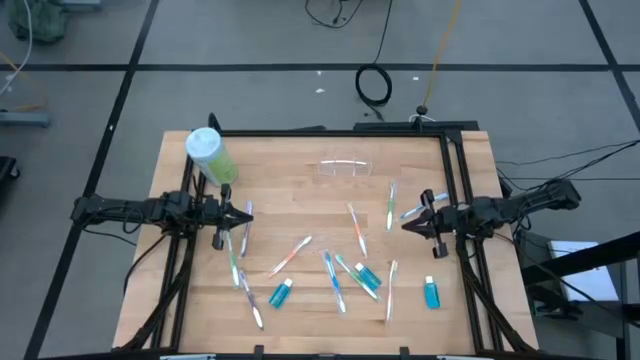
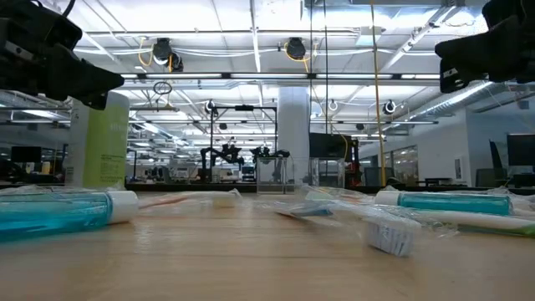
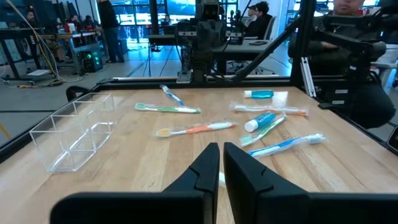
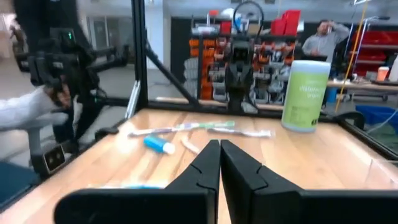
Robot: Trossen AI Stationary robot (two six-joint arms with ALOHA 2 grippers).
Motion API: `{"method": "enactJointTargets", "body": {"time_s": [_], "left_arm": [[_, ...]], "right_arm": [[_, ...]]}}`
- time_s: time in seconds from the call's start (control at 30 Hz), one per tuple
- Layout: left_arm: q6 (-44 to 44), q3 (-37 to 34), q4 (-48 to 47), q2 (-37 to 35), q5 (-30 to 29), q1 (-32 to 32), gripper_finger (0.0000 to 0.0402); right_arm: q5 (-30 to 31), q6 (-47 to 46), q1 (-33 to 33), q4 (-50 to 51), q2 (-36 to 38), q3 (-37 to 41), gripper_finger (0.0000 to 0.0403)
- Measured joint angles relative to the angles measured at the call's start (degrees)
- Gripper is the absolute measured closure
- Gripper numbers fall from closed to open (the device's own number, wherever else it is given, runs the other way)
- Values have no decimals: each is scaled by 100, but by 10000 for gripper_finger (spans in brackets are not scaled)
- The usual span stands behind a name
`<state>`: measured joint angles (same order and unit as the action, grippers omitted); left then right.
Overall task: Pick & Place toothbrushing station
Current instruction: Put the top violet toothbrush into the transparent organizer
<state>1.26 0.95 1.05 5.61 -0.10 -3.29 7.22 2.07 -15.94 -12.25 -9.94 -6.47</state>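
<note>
Left gripper (image 1: 243, 214) hovering over the table's left side, fingers together, gripping nothing; right gripper (image 1: 408, 222) likewise closed and empty at the right. Toothbrushes (image 1: 292, 255) and teal tubes (image 1: 280, 293) scattered flat between them; clear plastic box (image 1: 344, 167) at the far edge. Best to spread the fingers first, descend squarely across 1 thin handle. Green bottle (image 1: 210, 154) label unreadable.
</note>
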Motion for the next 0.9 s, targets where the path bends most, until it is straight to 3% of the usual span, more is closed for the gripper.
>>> {"method": "enactJointTargets", "body": {"time_s": [0.23, 0.43, 0.7, 0.9], "left_arm": [[316, -20, 405, 0, -17, 0, 371], [-386, -13, 865, 2, -5, -2, 371], [-439, 108, 981, 55, -166, -2, 371], [-335, 774, 480, 571, -482, 0, 371]], "right_arm": [[0, 554, -2, -768, -1129, -428, 397], [0, 827, -2, -1544, -1926, -511, 397], [24, 982, 0, -2170, -2556, -517, 397], [38, 1329, 30, -2327, -2755, -517, 397]]}}
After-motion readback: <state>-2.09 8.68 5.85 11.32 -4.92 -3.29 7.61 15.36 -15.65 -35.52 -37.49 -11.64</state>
